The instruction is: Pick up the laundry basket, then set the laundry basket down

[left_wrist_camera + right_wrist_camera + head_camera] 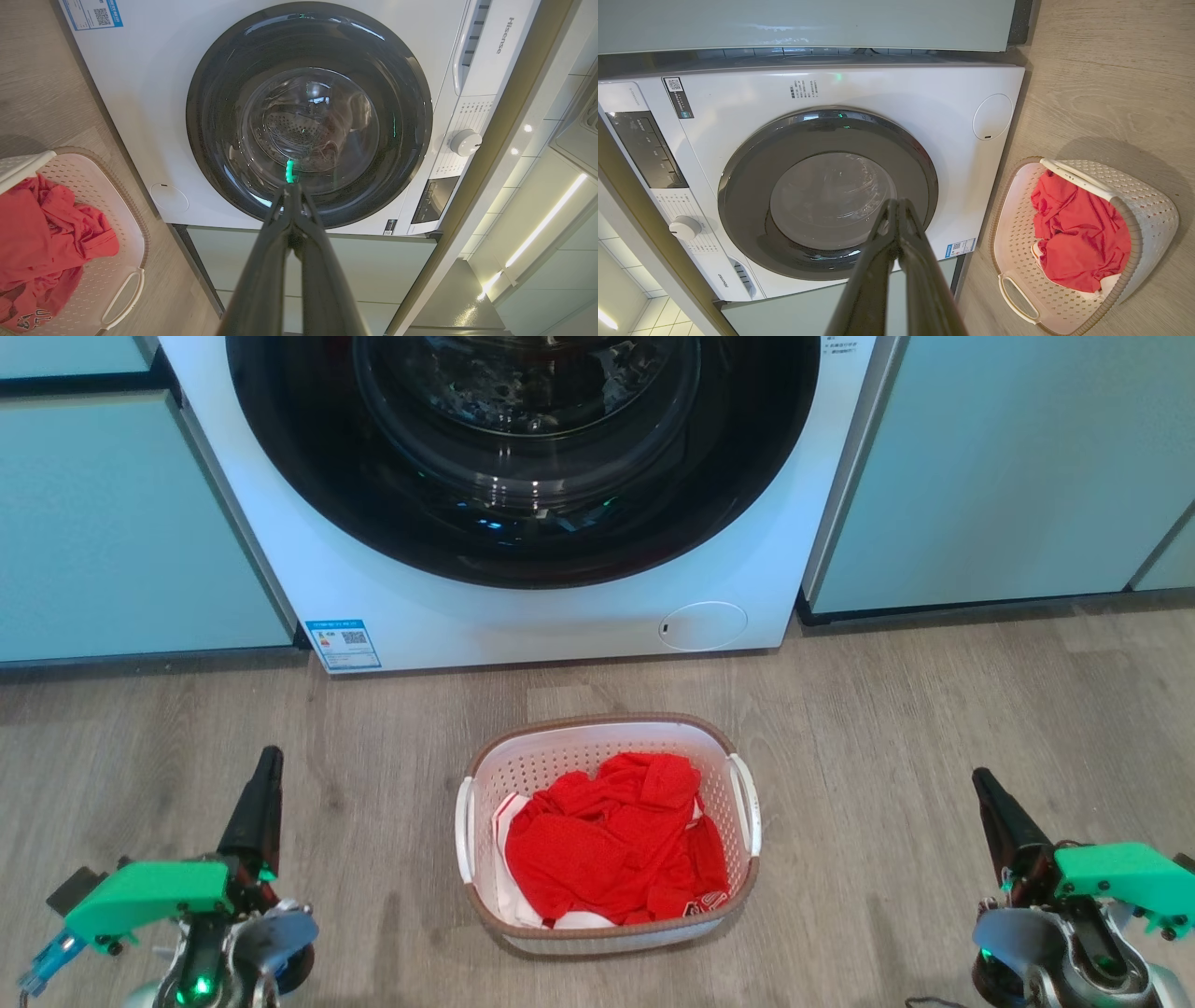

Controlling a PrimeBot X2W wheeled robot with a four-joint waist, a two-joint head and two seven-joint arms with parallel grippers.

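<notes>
One laundry basket (pixel 560 761) stands upright on the wooden floor (pixel 934 756), just in front of the one washing machine (pixel 523 625). It lies between the two grippers, well apart from each. Its two white handles (pixel 464 831) sit on its left and right sides. Inside lies one crumpled red garment (pixel 607 840) over some white cloth (pixel 506 887). The left gripper (pixel 271 761) and the right gripper (pixel 982 784) both point toward the machine. Each has its jaws closed, tips together, gripping nothing. Two pale green cabinet fronts (pixel 112 523) flank the machine, whose one round dark door (pixel 523 457) is shut.
</notes>
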